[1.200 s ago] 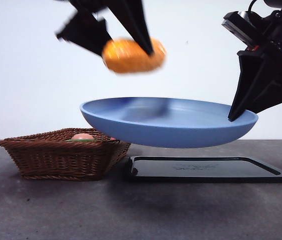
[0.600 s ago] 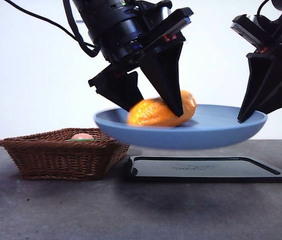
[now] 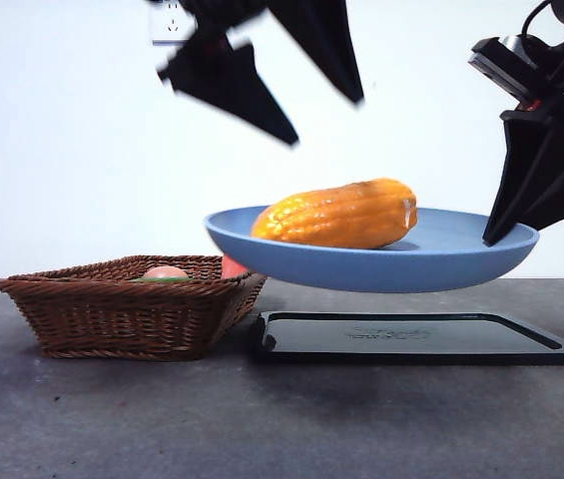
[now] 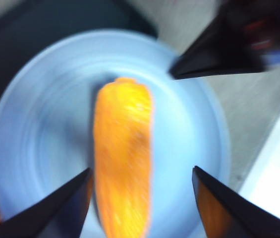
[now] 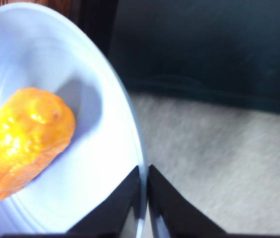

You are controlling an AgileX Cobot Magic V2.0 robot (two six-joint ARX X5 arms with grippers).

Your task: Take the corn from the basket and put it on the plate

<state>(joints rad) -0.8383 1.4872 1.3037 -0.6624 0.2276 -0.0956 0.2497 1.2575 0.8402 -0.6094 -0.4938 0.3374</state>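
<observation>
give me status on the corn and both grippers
Left gripper open, above the plate. Right gripper shut on plate rim, plate held off table. Corn lies on plate. Nothing in the way.

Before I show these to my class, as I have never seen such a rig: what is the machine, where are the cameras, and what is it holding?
It is a robot with two arms, each ending in a gripper of two black jaws. One camera looks level across the table; one sits on each wrist. The right gripper pinches the rim of the light-blue plate, holding it in the air above a black tray. The corn lies on the plate. The left gripper hangs open above it. A wicker basket with other toy food stands beside the tray.
</observation>
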